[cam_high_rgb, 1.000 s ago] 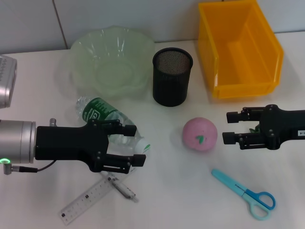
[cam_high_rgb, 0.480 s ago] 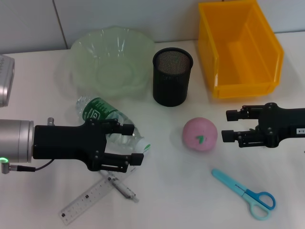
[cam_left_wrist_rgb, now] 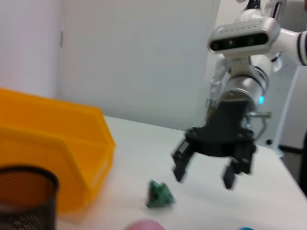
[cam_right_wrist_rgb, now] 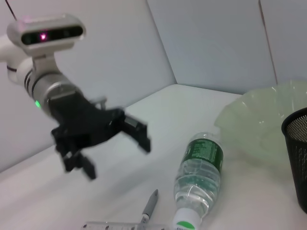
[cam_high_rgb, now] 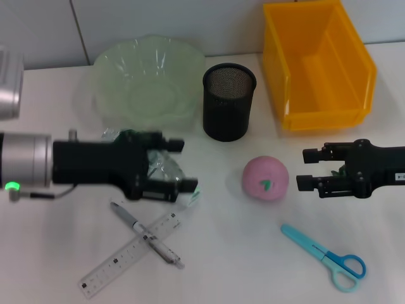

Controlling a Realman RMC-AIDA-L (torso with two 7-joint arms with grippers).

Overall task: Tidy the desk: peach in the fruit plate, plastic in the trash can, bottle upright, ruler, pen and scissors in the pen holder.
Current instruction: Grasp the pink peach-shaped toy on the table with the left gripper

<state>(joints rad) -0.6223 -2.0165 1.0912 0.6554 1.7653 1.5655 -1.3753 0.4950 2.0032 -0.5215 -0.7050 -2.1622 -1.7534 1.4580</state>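
Bottle [cam_high_rgb: 158, 166] lies under the left gripper's [cam_high_rgb: 180, 166] seemingly spread, empty fingers.

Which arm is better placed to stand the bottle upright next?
Left, I'd judge. The left hand hangs open right over the lying bottle. The right hand, also open, sits across the table beside the peach.

Head view downward over desk [cam_high_rgb: 228, 253] — wrist views low, facing each other.
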